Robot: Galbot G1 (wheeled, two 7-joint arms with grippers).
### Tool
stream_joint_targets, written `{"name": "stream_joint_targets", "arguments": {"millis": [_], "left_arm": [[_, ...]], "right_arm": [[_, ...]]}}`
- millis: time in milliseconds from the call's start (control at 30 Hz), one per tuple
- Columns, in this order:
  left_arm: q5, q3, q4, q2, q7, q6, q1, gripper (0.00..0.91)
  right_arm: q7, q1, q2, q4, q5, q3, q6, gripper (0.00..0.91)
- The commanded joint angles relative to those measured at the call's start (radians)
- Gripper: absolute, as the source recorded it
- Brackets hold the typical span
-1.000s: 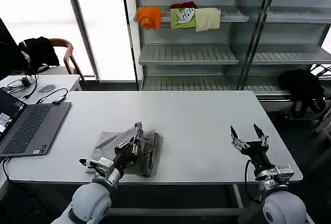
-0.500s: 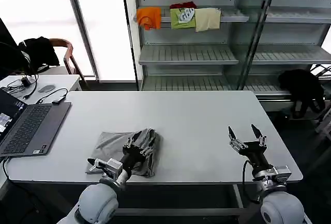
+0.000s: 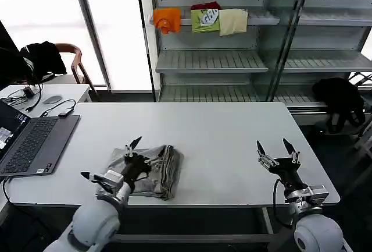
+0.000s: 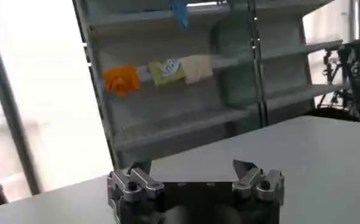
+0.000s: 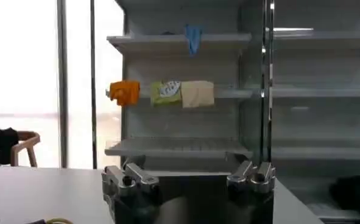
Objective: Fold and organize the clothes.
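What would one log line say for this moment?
left tool: open, above folded shirt | right tool: open, idle | table

Bare table (image 3: 221, 141) spreads between the folded shirt (image 3: 152, 167) and the laptop (image 3: 32, 141).

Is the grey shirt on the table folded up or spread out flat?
Folded. The grey shirt lies on the table as a small bundle with stacked layers at one edge.
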Motion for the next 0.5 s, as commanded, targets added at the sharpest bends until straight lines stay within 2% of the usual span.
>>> {"name": "stream_joint_targets", "arguments": {"millis": [33,167,500], "left_arm": [[-0.116,-0.340,0.133,0.100,0.031,0.000,0.214,0.907],[-0.198,-0.343,0.190,0.077,0.021,0.010,0.199,0.907],[-0.215,-0.291,0.247,-0.003,0.041,0.007,0.138,0.907]], "right_arm": [[-0.001,0.002,-0.005,-0.004,0.006,0.010,0.002,0.907],[-0.001,0.004,0.001,0.001,0.003,0.003,0.001,0.907],[-0.001,-0.005,0.000,0.007,0.001,0.012,-0.001,0.907]]}}
